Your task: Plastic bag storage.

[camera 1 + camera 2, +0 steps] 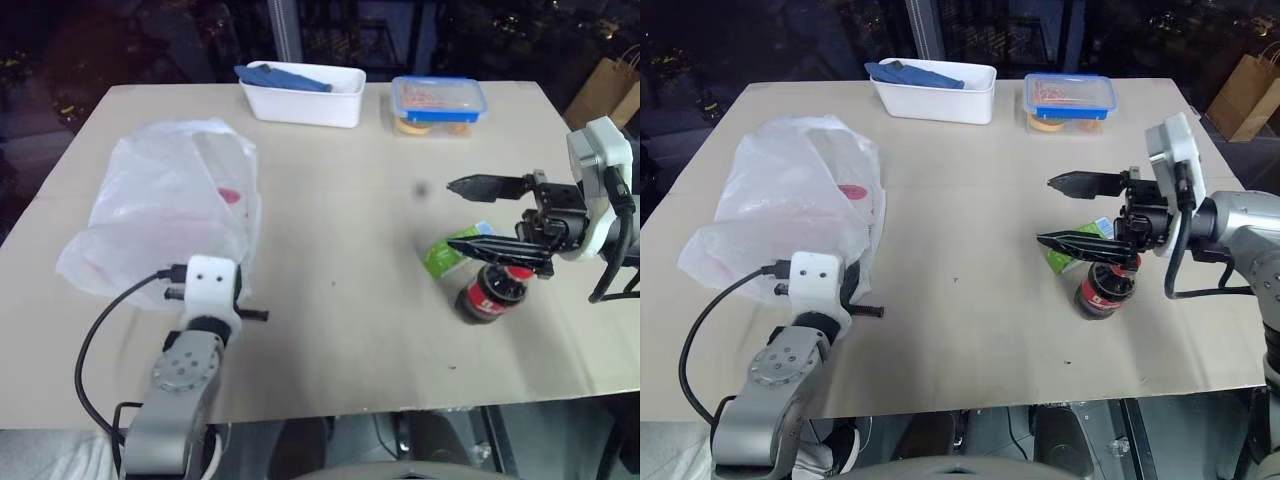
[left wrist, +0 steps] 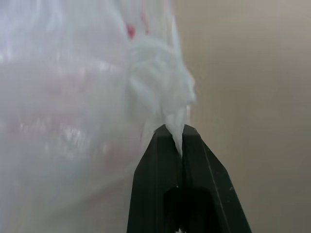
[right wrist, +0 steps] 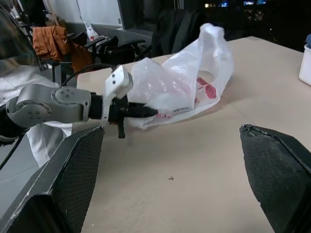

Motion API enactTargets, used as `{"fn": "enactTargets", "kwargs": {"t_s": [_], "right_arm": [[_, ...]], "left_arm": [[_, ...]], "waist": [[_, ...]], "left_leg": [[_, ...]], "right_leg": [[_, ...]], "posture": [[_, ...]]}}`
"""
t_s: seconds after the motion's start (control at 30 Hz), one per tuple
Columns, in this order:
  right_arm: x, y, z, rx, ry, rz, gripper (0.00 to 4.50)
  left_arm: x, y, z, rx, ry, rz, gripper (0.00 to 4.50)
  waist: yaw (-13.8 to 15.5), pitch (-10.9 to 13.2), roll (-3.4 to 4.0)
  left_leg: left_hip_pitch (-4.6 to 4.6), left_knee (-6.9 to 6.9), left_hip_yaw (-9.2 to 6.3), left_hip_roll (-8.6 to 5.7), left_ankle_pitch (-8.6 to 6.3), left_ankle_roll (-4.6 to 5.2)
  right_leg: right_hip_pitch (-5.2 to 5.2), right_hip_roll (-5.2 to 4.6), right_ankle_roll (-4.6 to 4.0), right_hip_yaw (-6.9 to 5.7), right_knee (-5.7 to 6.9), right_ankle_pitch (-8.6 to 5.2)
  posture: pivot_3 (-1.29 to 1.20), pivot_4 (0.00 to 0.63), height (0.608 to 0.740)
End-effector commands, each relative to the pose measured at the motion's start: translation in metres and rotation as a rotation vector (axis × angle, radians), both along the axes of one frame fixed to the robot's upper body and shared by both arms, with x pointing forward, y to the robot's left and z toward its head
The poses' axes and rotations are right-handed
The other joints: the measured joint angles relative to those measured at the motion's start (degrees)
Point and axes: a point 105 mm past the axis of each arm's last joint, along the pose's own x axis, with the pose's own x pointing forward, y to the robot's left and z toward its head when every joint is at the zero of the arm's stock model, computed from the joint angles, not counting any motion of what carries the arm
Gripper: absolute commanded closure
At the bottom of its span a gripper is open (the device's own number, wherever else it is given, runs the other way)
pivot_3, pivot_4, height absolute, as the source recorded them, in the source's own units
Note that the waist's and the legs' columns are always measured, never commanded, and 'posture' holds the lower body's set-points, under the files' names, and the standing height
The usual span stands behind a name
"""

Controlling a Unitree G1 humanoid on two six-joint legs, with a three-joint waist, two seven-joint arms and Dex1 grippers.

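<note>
The plastic bag [image 1: 165,195], thin, crinkly and translucent white with red print, lies puffed up on the left part of the table. My left gripper [image 2: 177,133] is shut on a bunched fold at the bag's near edge, which shows pinched between the black fingers. In the right wrist view the left gripper [image 3: 153,113] points level into the bag [image 3: 184,82]. My right gripper [image 1: 452,214] hangs open over the right side of the table, pointing left, with nothing between its fingers.
A cola bottle [image 1: 488,292] lies under the right gripper beside a green packet [image 1: 445,250]. At the back stand a white tub [image 1: 300,95] holding blue cloth and a blue-lidded clear box [image 1: 438,102]. A brown paper bag [image 1: 605,90] stands off the far right corner.
</note>
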Motion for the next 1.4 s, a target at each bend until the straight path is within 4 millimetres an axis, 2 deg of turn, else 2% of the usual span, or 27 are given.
{"fn": "enactTargets", "kwargs": {"t_s": [0.03,0.13,0.23,0.3,0.43,0.53,0.63,0.83,0.97,1.03,1.1,1.23,1.4], "right_arm": [[0.005,-0.012,0.003,-0.051,-0.057,-0.056,0.0],[0.007,-0.029,0.004,-0.099,-0.049,-0.114,0.0],[0.01,-0.042,0.01,-0.095,-0.045,-0.174,0.0],[0.011,-0.054,0.017,-0.058,-0.043,-0.224,0.0],[0.007,-0.07,0.023,0.012,-0.027,-0.301,0.0],[-0.001,-0.075,0.013,-0.008,0.023,-0.325,0.0],[-0.009,-0.086,-0.006,-0.048,0.079,-0.387,0.0],[-0.017,-0.1,-0.017,-0.014,0.113,-0.467,0.0],[-0.018,-0.102,-0.02,-0.006,0.12,-0.484,0.0],[-0.018,-0.104,-0.023,0.0,0.132,-0.5,0.0],[-0.023,-0.106,-0.031,-0.019,0.168,-0.508,0.0],[-0.034,-0.102,-0.045,-0.037,0.22,-0.487,0.0],[-0.039,-0.102,-0.071,-0.112,0.254,-0.486,0.0]], "left_arm": [[0.009,-0.013,0.043,-0.056,-0.188,-0.093,4.46],[0.008,-0.045,0.07,-0.122,-0.294,-0.296,4.46],[0.004,-0.065,0.078,-0.162,-0.332,-0.443,4.46],[0.009,-0.078,0.079,-0.148,-0.333,-0.514,4.46],[0.033,-0.11,0.088,-0.139,-0.371,-0.667,4.46],[0.039,-0.137,0.097,-0.117,-0.406,-0.814,4.46],[0.031,-0.165,0.103,-0.058,-0.441,-1.029,4.46],[0.017,-0.186,0.102,0.04,-0.466,-1.314,4.46],[0.01,-0.19,0.1,0.123,-0.484,-1.452,4.46],[-0.004,-0.183,0.091,0.236,-0.467,-1.612,4.46],[-0.011,-0.161,0.084,0.266,-0.384,-1.677,4.46],[-0.016,-0.125,0.084,0.213,-0.284,-1.584,4.46],[-0.02,-0.079,0.079,0.095,-0.183,-1.287,4.46]], "waist": [[0.1,0.0,0.0],[0.2,0.0,0.0],[-0.1,0.0,0.01],[0.0,0.0,0.01],[0.7,0.0,0.01],[0.8,0.0,0.02],[1.4,0.0,0.02],[1.1,0.0,0.07],[1.1,0.0,0.07],[1.0,0.0,0.08],[0.9,0.0,0.09],[0.3,0.0,0.11],[-0.1,0.0,0.1]], "left_leg": [[-0.01,0.01,0.0,-0.02,0.0,0.0],[-0.08,0.06,-0.05,-0.08,0.0,0.0],[-0.1,0.06,-0.03,-0.1,0.0,0.0],[-0.1,0.06,-0.03,-0.08,0.0,0.0],[-0.1,0.08,-0.19,-0.12,0.01,0.0],[-0.16,0.24,-0.2,-0.12,0.01,0.01],[-0.2,0.26,-0.22,-0.12,0.01,0.01],[-0.17,0.25,-0.18,-0.11,0.01,0.01],[-0.15,0.26,-0.21,-0.07,0.01,0.01],[-0.18,0.34,-0.22,-0.07,0.01,0.01],[-0.17,0.34,-0.21,-0.06,0.01,0.01],[-0.18,0.26,-0.26,0.01,0.0,0.01],[-0.16,0.26,-0.23,0.01,0.0,0.02]], "right_leg": [[0.0,-0.02,0.0,0.0,0.0,0.0],[0.0,-0.09,0.01,-0.07,-0.01,0.01],[0.0,-0.13,0.01,-0.06,-0.04,0.01],[-0.01,-0.12,0.01,-0.07,-0.03,0.0],[0.05,-0.08,0.01,-0.19,0.01,0.01],[0.07,-0.06,0.02,-0.18,0.01,0.01],[0.07,-0.04,0.02,-0.21,0.0,0.01],[0.06,-0.03,0.03,-0.17,0.01,0.0],[0.06,0.04,0.03,-0.17,0.03,0.0],[0.07,0.05,0.04,-0.18,0.03,0.0],[0.07,0.05,0.03,-0.17,0.03,0.0],[0.05,0.07,0.02,-0.2,0.03,-0.02],[0.07,0.02,0.05,-0.19,0.01,-0.02]], "posture": [[0.0,0.15,0.74],[0.0,0.15,0.74],[0.0,0.15,0.74],[0.0,0.15,0.74],[0.0,0.15,0.74],[0.0,0.15,0.74],[0.0,0.15,0.74],[0.0,0.15,0.74],[0.0,0.15,0.74],[0.0,0.15,0.74],[0.0,0.15,0.74],[0.0,0.15,0.74],[0.0,0.15,0.74]]}}
